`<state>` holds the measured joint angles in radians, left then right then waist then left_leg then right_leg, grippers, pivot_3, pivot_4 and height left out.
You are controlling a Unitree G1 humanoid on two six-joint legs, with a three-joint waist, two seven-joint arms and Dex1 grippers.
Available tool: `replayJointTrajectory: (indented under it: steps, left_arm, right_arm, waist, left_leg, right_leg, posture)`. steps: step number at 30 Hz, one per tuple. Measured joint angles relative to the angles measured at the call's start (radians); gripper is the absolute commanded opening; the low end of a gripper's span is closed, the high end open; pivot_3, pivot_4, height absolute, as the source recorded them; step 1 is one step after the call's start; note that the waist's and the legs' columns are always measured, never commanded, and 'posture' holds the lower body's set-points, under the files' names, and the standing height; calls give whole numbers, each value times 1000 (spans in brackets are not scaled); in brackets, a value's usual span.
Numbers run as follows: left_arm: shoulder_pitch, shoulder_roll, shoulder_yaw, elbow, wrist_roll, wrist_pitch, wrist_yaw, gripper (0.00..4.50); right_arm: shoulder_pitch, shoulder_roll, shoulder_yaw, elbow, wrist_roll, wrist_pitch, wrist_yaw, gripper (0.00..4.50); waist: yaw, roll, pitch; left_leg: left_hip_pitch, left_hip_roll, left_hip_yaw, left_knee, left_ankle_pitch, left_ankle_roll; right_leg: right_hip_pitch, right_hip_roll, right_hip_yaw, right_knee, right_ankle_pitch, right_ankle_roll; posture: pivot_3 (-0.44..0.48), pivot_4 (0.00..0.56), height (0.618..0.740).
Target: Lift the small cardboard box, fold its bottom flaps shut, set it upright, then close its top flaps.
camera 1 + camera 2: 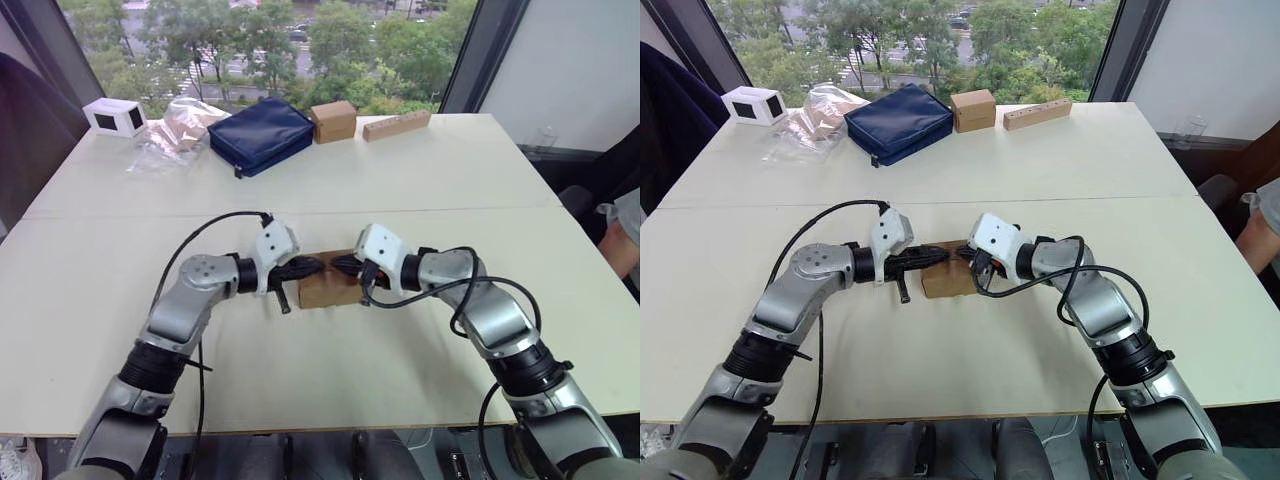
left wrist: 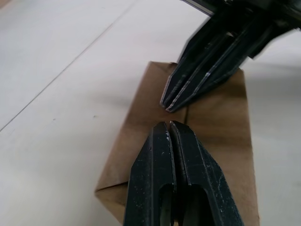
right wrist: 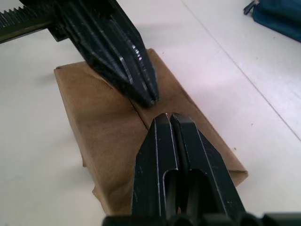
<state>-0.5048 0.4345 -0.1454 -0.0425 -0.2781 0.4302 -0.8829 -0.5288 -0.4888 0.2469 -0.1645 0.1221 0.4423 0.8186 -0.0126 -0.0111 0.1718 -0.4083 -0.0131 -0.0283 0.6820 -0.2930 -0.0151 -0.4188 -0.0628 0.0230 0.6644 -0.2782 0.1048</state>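
Table first: pale, two joined tops, box sitting near the middle of the near half, between both arms. Far edge has a white box, clear bag, navy pouch, second cardboard box and a wood block, all well apart from the work. The box is small, plain brown, lying on the table with its upward face made of two flaps meeting at a centre seam; one corner flares slightly at the edge. Can't tell whether these are top or bottom flaps. Left gripper and right gripper come in from opposite sides, tips nearly meeting over the seam, both with jaws closed together and nothing between them, so they're used as pushers, not clamps. Tips look to be on or just above the flaps; contact not certain. My read: a flap-closing step, pressing the panels flat. Next move likely needs steady downward press along the seam without sliding the box, then checking the flared corner sits down. Light box, will skate easily if pushed sideways.
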Motion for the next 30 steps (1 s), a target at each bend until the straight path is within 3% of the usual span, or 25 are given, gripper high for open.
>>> replayJointTrajectory:
  steps: [5, 8, 12, 20, 25, 30]
  left_arm:
    - [30, 0, 144, -104, -143, 139, 51, 65]
    - [119, 33, 256, -224, -196, 210, 128, 65]
    - [307, 116, 357, -357, -287, 315, 142, 65]
    - [639, 166, 354, -480, -302, 275, 83, 65]
    - [711, 182, 353, -486, -302, 236, 63, 65]
    - [728, 186, 342, -475, -302, 218, 58, 65]
  right_arm:
    - [72, 19, -77, -67, 72, -69, -1, 0]
    - [136, 73, -224, -197, 259, 47, -58, 0]
    - [244, -11, -376, -332, 429, 205, -79, 0]
    - [522, -179, -486, -385, 502, 293, -41, 0]
    - [621, -241, -492, -381, 500, 269, 15, 0]
    - [633, -281, -496, -330, 475, 229, 49, 0]
  waist:
    - [0, 0, 0]
    - [-2, 0, 0]
    - [3, 0, 0]
    - [4, 1, 0]
    - [3, 2, -1]
    - [5, 2, -1]
  left_leg:
    - [0, 0, 0, 0, 0, 0]
    - [0, 1, 0, -1, 0, 0]
    - [1, 2, -1, -1, 0, 0]
    - [5, 4, -1, -4, -1, 0]
    - [6, 4, -1, -4, -1, 1]
    - [7, 4, 0, -4, -1, 2]
  right_leg:
    - [0, 0, 0, 0, 0, 0]
    - [0, -1, 1, 0, 0, 0]
    - [2, -3, 1, -2, 0, 0]
    - [11, -4, 0, -11, -1, -1]
    - [12, -4, 0, -13, -1, -3]
    - [13, -3, 0, -14, -1, -2]
  posture:
    - [0, 150, 740]
    - [0, 150, 740]
    - [0, 150, 740]
    - [0, 150, 740]
    - [0, 150, 740]
    - [0, 150, 740]
